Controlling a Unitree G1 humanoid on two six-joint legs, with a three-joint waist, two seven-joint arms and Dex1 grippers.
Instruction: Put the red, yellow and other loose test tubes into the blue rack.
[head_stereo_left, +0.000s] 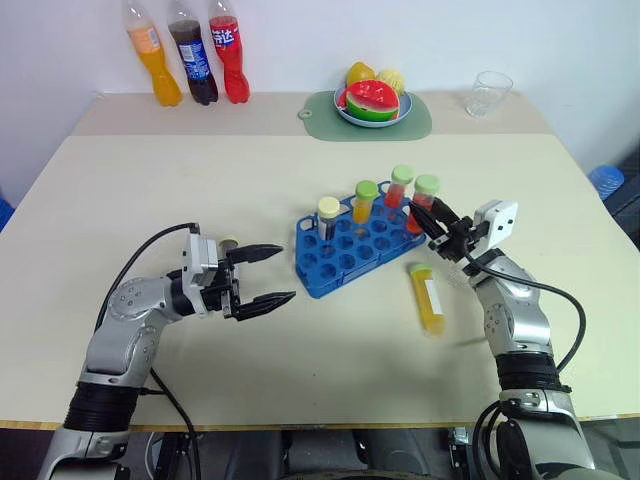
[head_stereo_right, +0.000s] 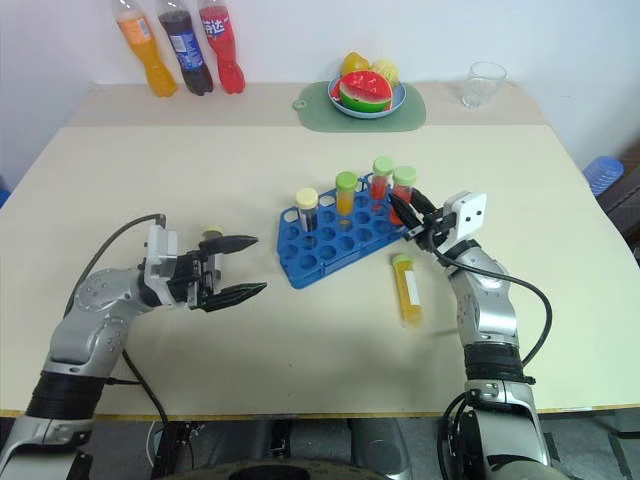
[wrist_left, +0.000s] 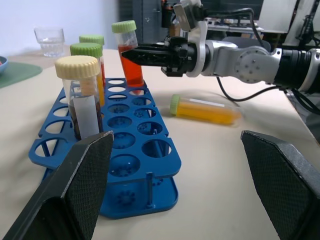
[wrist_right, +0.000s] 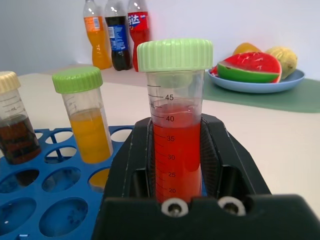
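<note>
Right now the right gripper (head_stereo_left: 436, 222) is clamping a red tube (head_stereo_left: 423, 201) upright at the blue rack's (head_stereo_left: 345, 255) near right corner; misaligned lowering could catch a hole's rim and tip it. Nearby, the left gripper (head_stereo_left: 265, 274) is waiting wide open, and a yellow tube (head_stereo_left: 428, 296) is lying on the table (head_stereo_left: 300, 180) beside the rack.

The rack (head_stereo_left: 355, 250) stands mid-tabletop (head_stereo_left: 300, 190) with three tubes (head_stereo_left: 366, 202) upright along its far row. To its right lies one tube (head_stereo_left: 428, 297) flat. The left hand (head_stereo_left: 262, 276) is to its left, the right hand (head_stereo_left: 432, 220) at its right end.
</note>
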